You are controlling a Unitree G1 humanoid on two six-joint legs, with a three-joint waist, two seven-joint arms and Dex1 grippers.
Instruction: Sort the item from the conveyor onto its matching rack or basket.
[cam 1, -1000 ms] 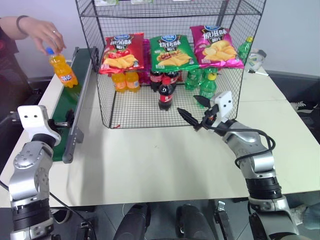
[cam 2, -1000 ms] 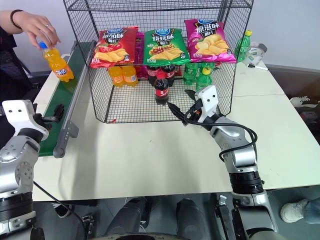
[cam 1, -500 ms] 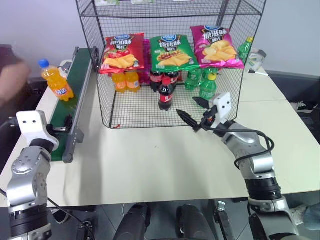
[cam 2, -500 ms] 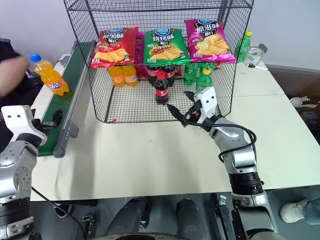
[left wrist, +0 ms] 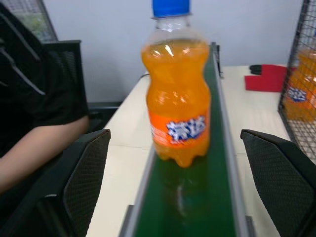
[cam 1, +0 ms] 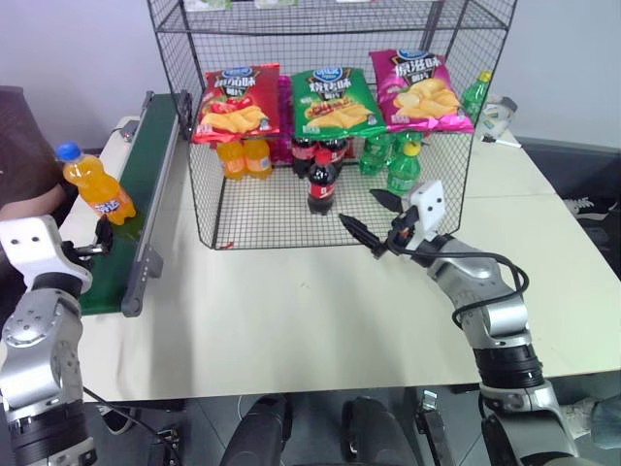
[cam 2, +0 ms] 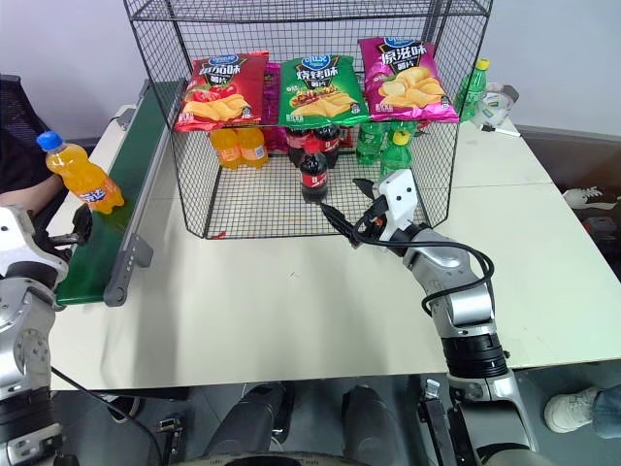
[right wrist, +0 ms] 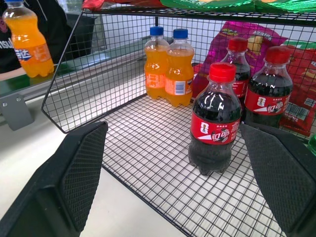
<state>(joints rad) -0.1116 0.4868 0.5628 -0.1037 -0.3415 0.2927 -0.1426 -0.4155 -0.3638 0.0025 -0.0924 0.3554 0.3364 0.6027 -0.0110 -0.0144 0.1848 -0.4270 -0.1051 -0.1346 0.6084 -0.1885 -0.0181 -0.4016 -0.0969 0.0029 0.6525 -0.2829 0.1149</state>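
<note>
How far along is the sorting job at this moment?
Done: the orange soda bottle stands upright on the conveyor, with no hand on it. In hand: the left end effector is open, lined up on the bottle, not touching it. Left: grasp it and set it in the rack beside the two orange bottles. The right end effector waits open by the rack.

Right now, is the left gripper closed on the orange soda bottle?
No. The left gripper is open, its fingers standing apart on either side of the orange soda bottle, which stands free on the conveyor.
</note>
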